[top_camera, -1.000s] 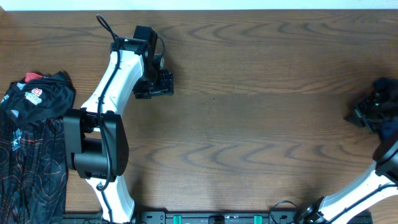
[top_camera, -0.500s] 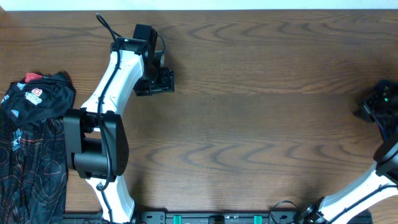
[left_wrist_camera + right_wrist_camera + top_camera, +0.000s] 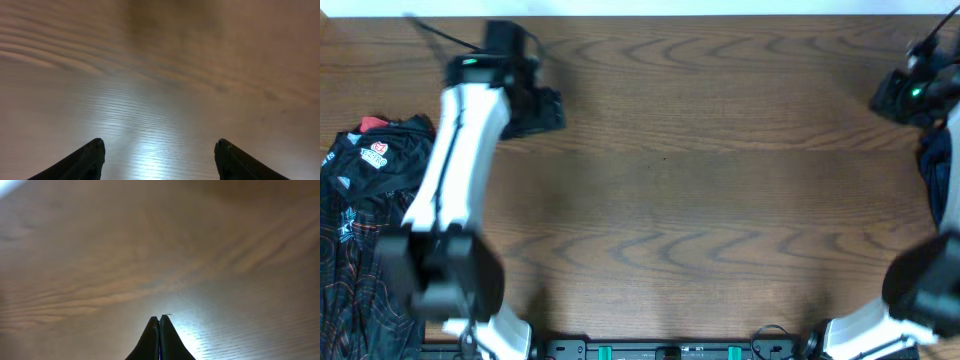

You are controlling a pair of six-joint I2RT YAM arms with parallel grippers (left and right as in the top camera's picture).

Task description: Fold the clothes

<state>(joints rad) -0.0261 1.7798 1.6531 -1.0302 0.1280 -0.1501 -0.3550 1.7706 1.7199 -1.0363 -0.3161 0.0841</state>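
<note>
A black jersey (image 3: 365,215) with thin red lines and a white-red logo lies crumpled at the table's left edge, the only one of the clothes that shows clearly. My left gripper (image 3: 548,110) hangs to the right of the jersey near the back edge, blurred. In the left wrist view my left gripper (image 3: 160,145) is open over bare wood, nothing between its fingers. My right gripper (image 3: 882,98) is at the far right back corner. In the right wrist view my right gripper (image 3: 159,316) is shut with nothing in it. A dark blue shape (image 3: 931,170) shows at the right edge; I cannot tell whether it is cloth.
The wooden table (image 3: 700,200) fills the view, its back edge along the top. The left arm (image 3: 445,200) runs beside the jersey. The right arm (image 3: 920,285) rises along the right edge. A black rail (image 3: 670,350) sits along the front.
The left arm has swung left and toward the back edge, gripper still open. The right gripper has moved from mid right toward the back right corner, still shut. The jersey has not moved.
</note>
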